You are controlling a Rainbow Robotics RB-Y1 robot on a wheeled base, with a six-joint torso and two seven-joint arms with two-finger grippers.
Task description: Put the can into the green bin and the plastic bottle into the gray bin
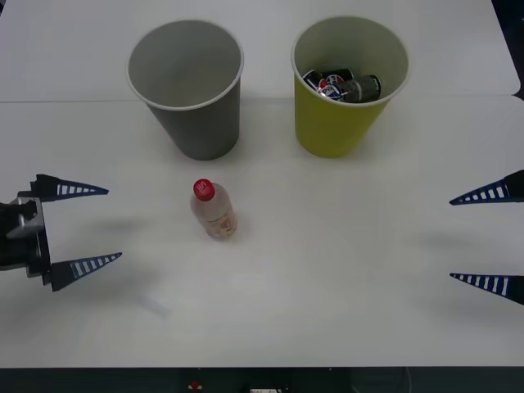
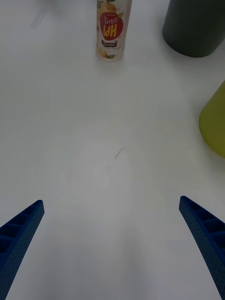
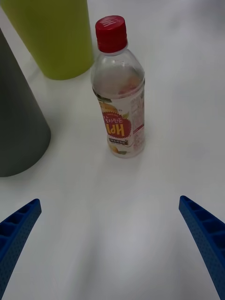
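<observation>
Blue ribbed fingers of the left gripper (image 1: 82, 228) were spread wide at the table's left edge, holding nothing, tips aimed toward the centre. We saw the right gripper (image 1: 483, 237) mirrored at the right edge, likewise splayed and empty, its body cut off by the frame.

Between them, nearer the left one, the small clear plastic bottle (image 1: 214, 210) with red screw cap stood upright on the white table (image 1: 327, 311), just in front of the large gray tapered bin (image 1: 188, 86). Beside that bin stood the large yellow-green bin (image 1: 348, 82), holding dark cans (image 1: 344, 85) whose count we could not make out.

From the left wrist we read the bottle (image 3: 119, 96) whole, label and cap; from the right wrist its top (image 2: 112, 29) was cropped, and both bins (image 2: 194, 28) (image 2: 214, 124) showed as lower walls only.
</observation>
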